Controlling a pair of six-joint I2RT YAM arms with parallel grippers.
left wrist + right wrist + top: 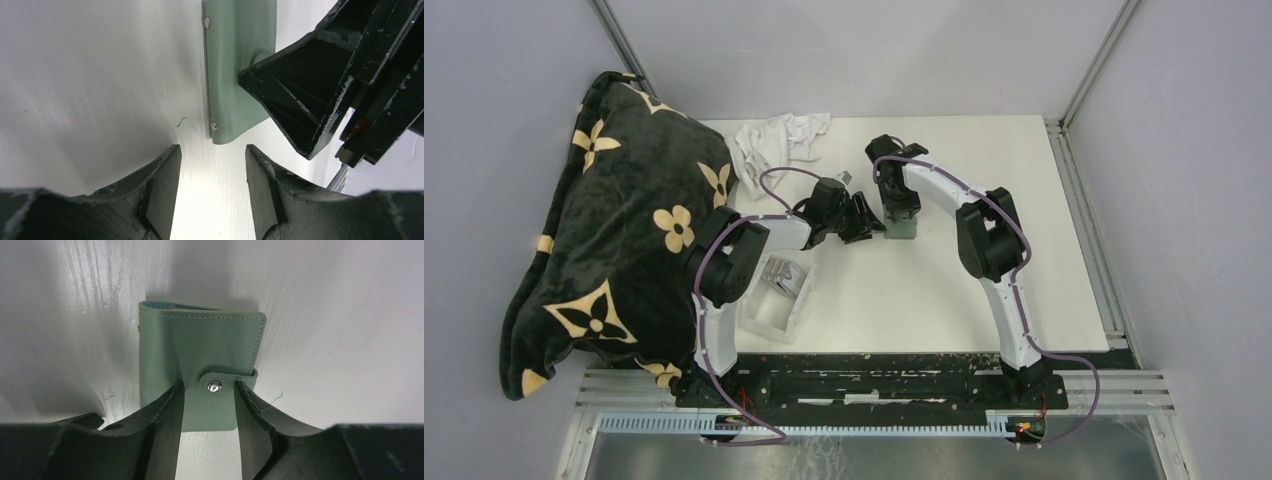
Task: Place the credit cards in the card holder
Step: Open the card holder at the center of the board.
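The grey-green card holder [200, 345] lies folded shut on the white table, its snap tab [216, 385] fastened. It also shows in the top view [904, 230] and in the left wrist view [235, 75]. My right gripper [209, 390] is open, points down at the holder, and has one finger on each side of the snap tab. One right fingertip [255, 75] rests on the holder's cover. My left gripper [212, 155] is open and empty, just left of the holder's near corner. Silvery credit cards [784, 273] lie in the clear tray [764, 322].
A black blanket with cream flowers [614, 230] is heaped along the table's left side, next to the tray. A crumpled white cloth [784, 135] lies at the back. The two grippers [876, 222] are close together, only the right one over the holder.
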